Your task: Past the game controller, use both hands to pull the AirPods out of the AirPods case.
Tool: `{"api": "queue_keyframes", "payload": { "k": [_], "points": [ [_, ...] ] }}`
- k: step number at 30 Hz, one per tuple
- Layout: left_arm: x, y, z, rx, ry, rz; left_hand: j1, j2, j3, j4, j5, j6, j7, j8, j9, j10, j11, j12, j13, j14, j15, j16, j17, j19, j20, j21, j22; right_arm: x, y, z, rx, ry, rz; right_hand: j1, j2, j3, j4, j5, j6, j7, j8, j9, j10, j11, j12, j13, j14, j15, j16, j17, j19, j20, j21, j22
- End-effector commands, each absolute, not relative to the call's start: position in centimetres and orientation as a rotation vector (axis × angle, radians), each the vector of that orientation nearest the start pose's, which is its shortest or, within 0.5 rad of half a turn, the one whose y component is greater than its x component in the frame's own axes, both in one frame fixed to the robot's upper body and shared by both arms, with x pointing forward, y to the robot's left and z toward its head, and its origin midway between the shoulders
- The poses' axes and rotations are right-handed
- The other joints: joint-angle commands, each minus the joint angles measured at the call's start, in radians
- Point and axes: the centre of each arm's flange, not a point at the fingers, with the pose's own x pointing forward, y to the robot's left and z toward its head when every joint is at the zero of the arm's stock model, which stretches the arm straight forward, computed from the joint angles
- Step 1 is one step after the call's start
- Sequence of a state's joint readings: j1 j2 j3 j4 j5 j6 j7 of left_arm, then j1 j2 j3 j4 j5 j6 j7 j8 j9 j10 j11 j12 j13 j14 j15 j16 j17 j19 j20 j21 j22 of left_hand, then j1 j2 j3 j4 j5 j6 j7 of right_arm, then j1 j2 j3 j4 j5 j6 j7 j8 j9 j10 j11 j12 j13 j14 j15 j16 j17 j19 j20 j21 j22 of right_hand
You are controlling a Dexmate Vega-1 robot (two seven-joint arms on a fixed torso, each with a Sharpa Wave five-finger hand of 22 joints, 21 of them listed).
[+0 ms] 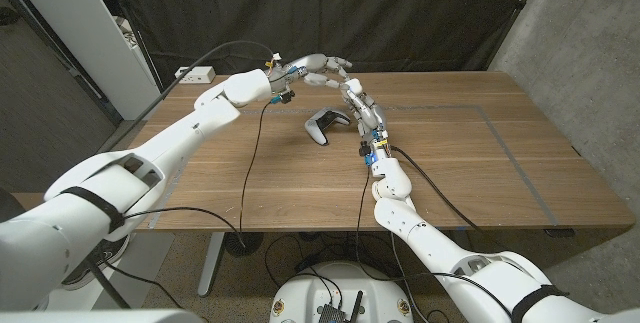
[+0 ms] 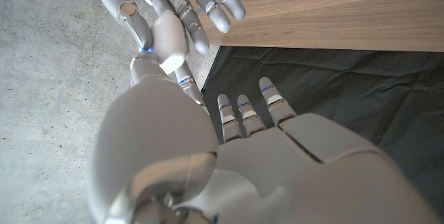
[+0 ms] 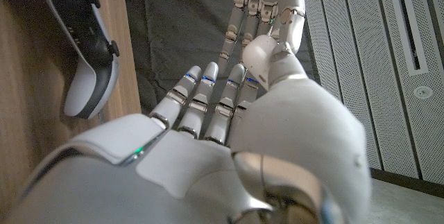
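1. The table (image 1: pixel 470 153) is wood with a visible grain and a smooth, matt finish.
2. The game controller (image 1: pixel 322 126) is hard plastic, white shell with black parts, faintly glossy.
3. The left hand (image 1: pixel 318 67) and right hand (image 1: pixel 358 100) have smooth, satin white plastic shells; the finger segments look like light grey metal or plastic.
4. The backdrop (image 1: pixel 330 8) beyond the far edge is black matt cloth, creased.
5. The wall (image 1: pixel 590 43) at right looks like rough grey concrete.

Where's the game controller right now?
In the head view, the game controller lies mid-table, just left of the right hand.
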State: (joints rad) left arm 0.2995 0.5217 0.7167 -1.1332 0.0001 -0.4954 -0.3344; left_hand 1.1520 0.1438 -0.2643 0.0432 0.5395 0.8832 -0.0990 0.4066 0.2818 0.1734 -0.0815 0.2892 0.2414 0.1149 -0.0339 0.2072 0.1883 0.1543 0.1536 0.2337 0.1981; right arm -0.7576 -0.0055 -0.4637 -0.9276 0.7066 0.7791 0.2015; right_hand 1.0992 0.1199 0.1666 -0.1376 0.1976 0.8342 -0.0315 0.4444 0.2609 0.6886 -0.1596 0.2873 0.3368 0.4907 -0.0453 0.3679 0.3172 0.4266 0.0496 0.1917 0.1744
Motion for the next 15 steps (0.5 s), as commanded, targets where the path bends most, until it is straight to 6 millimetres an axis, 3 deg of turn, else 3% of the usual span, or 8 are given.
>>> {"api": "queue_keyframes", "payload": {
  "k": [1,4,15],
  "points": [
    [64.12,14.71,14.61,1.027,-0.9,-0.577,0.036,0.033,0.015,-0.002,-0.01,0.033,0.006,0.017,0.013,0.022,0.006,0.01,0.002,0.013,-0.004,0.004,0.006,0.018,-0.002,0.009,0.004,64.49,-10.12,-4.55,0.425,-0.839,0.427,0.011,0.004,-0.006,0.002,0.005,0.122,-0.111,0.033,0.18,0.002,-0.005,0.002,0.003,-0.005,-0.184,0.007,0.004,-0.006,0.002,0.005,0.004],
    [64.1,14.61,14.65,1.023,-0.897,-0.582,0.046,0.06,0.038,0.008,-0.022,0.06,0.023,0.025,0.02,0.032,0.007,0.012,0.001,0.016,-0.007,0.006,0.01,0.021,-0.006,0.011,0.006,64.47,-10.3,-4.55,0.423,-0.837,0.428,0.013,0.006,-0.008,0.002,0.006,0.122,-0.111,0.032,0.178,0.001,-0.006,0.001,0.005,-0.005,-0.184,0.008,0.006,-0.007,0.003,0.006,0.004],
    [63.66,14.01,14.53,1.009,-0.899,-0.602,0.076,0.052,0.079,0.01,-0.061,0.109,0.024,0.045,0.035,0.048,-0.009,0.012,-0.001,0.027,-0.019,0.008,0.012,0.026,-0.016,0.016,0.009,64.39,-10.69,-4.85,0.426,-0.831,0.424,0.003,0.018,-0.016,0.013,0.004,0.105,-0.112,0.032,0.187,0.02,0.022,0.011,0.012,0.011,-0.179,0.021,0.015,0.005,-0.002,0.012,0.005]
  ]
}}
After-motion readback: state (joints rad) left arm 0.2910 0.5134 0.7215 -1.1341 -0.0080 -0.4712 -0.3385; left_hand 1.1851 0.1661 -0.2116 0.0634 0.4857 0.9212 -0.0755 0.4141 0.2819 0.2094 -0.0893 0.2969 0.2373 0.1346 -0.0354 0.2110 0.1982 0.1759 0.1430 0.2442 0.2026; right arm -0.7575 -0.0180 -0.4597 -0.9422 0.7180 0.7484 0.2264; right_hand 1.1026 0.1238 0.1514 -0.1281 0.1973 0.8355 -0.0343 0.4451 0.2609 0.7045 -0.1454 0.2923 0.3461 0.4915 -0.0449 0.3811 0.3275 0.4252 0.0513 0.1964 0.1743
